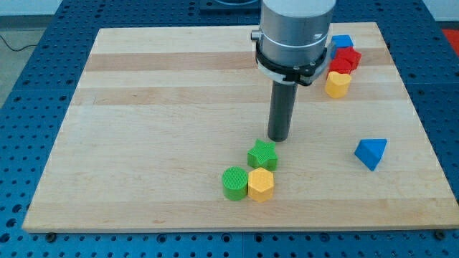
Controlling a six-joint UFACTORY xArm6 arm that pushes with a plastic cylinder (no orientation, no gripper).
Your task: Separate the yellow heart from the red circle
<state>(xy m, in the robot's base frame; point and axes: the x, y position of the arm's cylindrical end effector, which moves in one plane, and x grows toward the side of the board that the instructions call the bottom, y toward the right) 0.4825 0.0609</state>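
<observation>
Wooden board [143,107], yellow heart [337,84] touching red circle [340,66], heart's orientation unclear

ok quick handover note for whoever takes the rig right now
My tip is on the board just above the green star, far from the job's blocks.
Yellow heart sits at the view's top right, touching the red blocks above it; the arm hides part of that cluster, so the red circle cannot be made out.
Done: nothing visible. Left: push the heart clear.
</observation>
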